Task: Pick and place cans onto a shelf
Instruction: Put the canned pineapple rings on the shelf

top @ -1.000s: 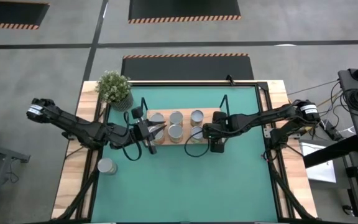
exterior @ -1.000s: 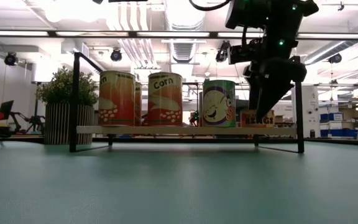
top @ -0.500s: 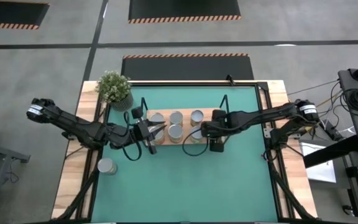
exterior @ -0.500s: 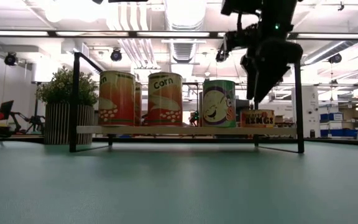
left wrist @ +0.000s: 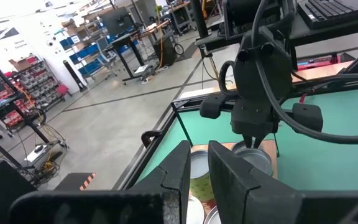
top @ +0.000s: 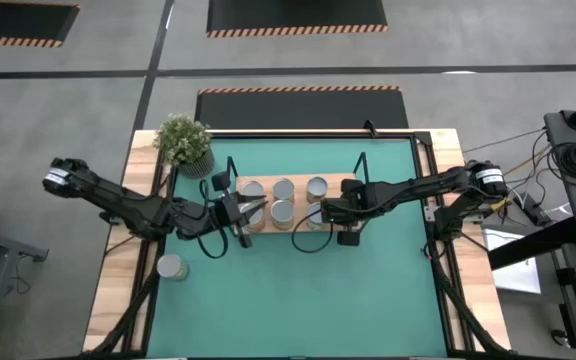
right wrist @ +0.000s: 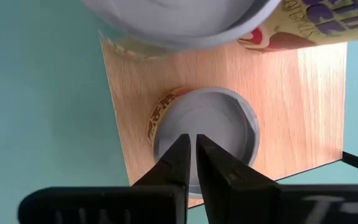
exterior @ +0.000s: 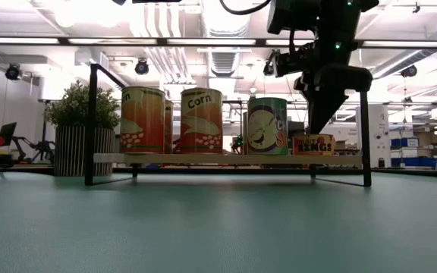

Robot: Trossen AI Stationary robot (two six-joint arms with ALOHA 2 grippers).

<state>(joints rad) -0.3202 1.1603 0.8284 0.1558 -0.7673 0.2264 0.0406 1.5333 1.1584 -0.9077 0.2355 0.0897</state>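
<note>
Six cans (top: 282,201) show on the shelf (top: 334,184) from above, a seventh can (top: 172,267) well apart by the left table edge. Your right gripper (top: 320,212) hangs clenched and empty above the short can (exterior: 313,144); the low view alone shows that gap. Descend now and you'd likely knock it. Your left gripper (left wrist: 197,165) waits pinched shut above the cans at the shelf's left end.

Grey concrete floor (top: 68,150), black hazard-edged mats (top: 296,14); ceiling strip lights (exterior: 21,40); blue-bin storage shelves (left wrist: 86,51).
</note>
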